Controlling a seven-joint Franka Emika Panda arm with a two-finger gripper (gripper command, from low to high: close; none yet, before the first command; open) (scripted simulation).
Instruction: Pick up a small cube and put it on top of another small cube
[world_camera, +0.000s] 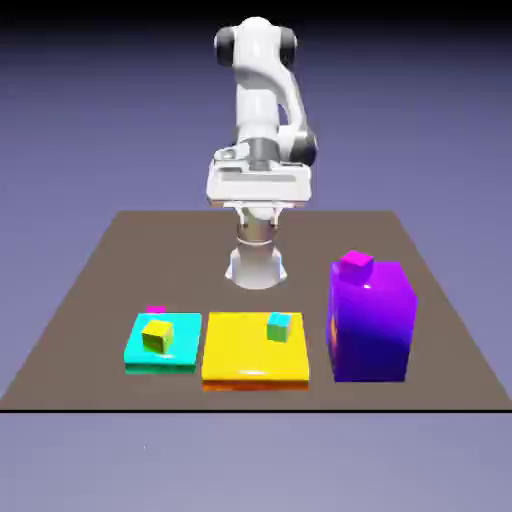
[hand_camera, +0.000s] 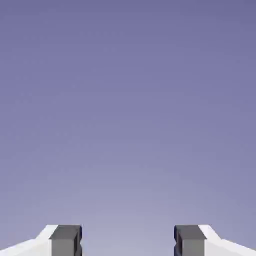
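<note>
One small magenta-pink cube sits on top of the tall purple block at the exterior view's right. A second small magenta-pink cube peeks out from behind the flat teal block at the left, mostly hidden by it. My gripper hangs high over the table's far side, well away from both cubes. In the hand view the gripper is open, its grey fingertips set wide apart. Only the plain backdrop shows between them.
A small yellow-green cube rests on the flat teal block. A small teal cube lies on the flat yellow block in the middle. All three blocks line up near the brown table's front edge.
</note>
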